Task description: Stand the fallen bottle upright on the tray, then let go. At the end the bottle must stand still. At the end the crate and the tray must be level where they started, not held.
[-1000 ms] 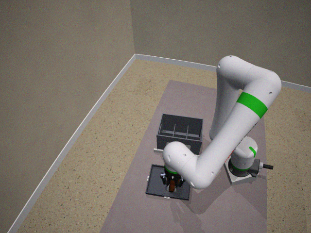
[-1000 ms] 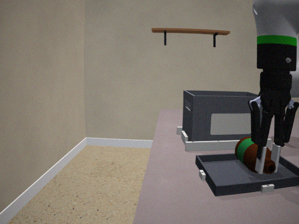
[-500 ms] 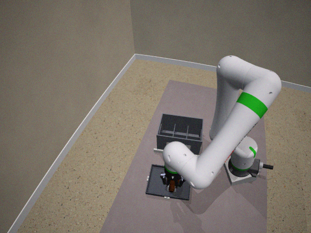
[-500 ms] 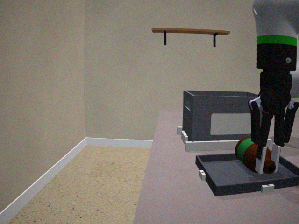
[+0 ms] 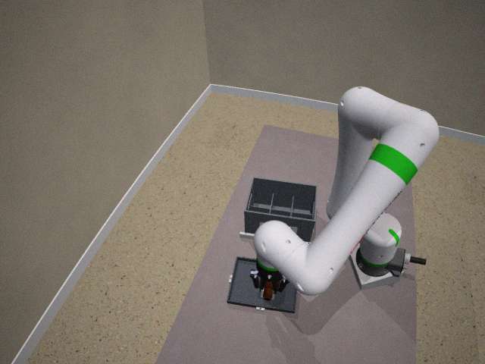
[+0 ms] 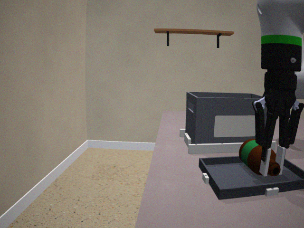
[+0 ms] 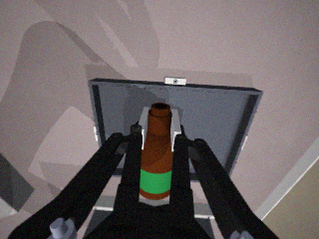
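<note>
While lying on the tray (image 6: 235, 182), the plain green-banded bottle (image 6: 252, 154) is clamped by the hand (image 6: 271, 160).

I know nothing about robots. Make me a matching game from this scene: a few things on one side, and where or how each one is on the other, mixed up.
Things:
1. bottle
2. crate
3. shelf
4. gripper

States:
a. on the wall
b. shut on the bottle's neck
c. lying on its side on the tray
d. standing behind the tray

Pairs: 1-c, 2-d, 3-a, 4-b
</note>
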`<state>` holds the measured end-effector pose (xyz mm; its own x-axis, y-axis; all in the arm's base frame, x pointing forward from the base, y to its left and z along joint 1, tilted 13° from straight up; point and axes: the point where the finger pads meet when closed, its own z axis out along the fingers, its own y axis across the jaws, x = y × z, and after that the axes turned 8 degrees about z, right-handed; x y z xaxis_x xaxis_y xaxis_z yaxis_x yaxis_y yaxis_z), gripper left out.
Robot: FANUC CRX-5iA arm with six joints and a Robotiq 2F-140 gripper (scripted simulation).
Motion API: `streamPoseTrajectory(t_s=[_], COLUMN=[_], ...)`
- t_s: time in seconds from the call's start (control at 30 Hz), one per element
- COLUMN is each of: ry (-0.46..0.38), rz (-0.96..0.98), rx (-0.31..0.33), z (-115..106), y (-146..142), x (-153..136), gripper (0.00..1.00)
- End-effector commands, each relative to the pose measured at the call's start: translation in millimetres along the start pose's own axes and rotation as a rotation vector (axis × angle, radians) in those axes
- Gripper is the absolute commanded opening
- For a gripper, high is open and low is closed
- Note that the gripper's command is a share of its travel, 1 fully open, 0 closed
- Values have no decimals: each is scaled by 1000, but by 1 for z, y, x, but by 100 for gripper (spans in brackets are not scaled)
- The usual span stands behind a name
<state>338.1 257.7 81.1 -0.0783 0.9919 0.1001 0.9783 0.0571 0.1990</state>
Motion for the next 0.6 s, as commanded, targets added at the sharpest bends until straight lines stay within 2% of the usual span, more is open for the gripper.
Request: streamPoseTrajectory(t_s=[0.0, 0.57], ry=[0, 0], rz=[0, 0], rx=[0, 0], z=[-1, -10], y=[0, 0], x=[0, 0], gripper=[0, 0])
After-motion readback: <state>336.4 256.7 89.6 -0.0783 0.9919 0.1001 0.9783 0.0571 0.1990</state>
